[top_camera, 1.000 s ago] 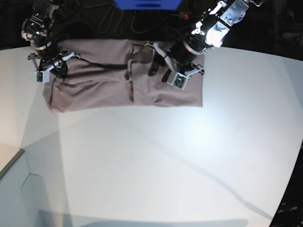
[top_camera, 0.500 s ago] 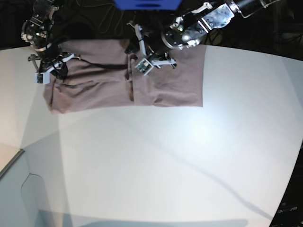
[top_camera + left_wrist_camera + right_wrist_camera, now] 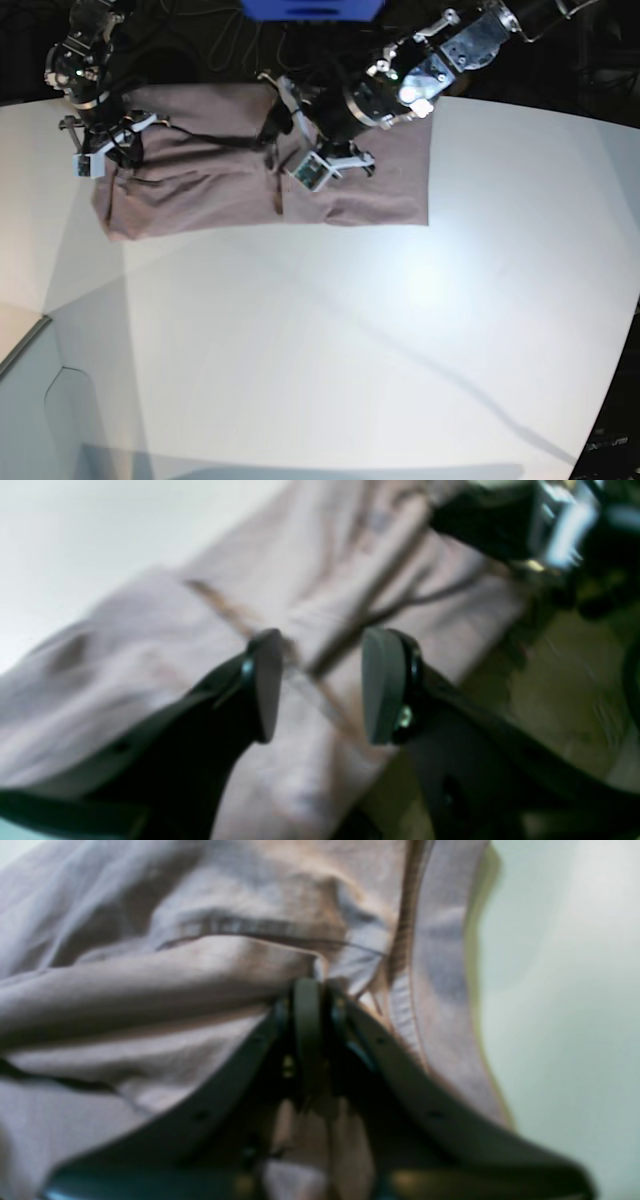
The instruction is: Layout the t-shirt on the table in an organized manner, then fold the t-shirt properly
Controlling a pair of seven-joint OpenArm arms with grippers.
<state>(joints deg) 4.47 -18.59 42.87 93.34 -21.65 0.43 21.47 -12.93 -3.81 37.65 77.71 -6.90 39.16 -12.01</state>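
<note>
Starting at the far left of the base view: finds the right gripper (image 3: 105, 150) low on the left end of the t-shirt (image 3: 200, 185), close to the back edge of the table (image 3: 330, 340). From its own wrist camera, shows the jaws drawn tight together with a ridge of mauve cloth (image 3: 200, 975) bunched right at their tips, nipped between them as far as the blur lets one judge. Shows a stitched hem (image 3: 405, 1005) running just to the right of the fingers (image 3: 306, 995), and pale tabletop (image 3: 560, 990) beyond that.

Moving right: finds the shirt lying as a wide, roughly rectangular band along the far side of the table, wrinkled on the left half, smoother on the right. Shows a thin dark crease (image 3: 215, 138) crossing the left half and a darker upright seam or fold (image 3: 277, 195) near the middle.

Just right of the middle: finds the left gripper (image 3: 275, 130) over the shirt's upper centre, with its arm slanting up and to the right. From the left wrist camera, shows the gripper (image 3: 322, 685) released, pads (image 3: 265, 685) standing well apart with only cloth (image 3: 125, 645) seen below the gap; cannot tell whether the tips touch it.

Farther right: shows the shirt's straight right edge, then bare white table. At the top centre, shows a blue object (image 3: 310, 8) beyond the table's edge
</note>
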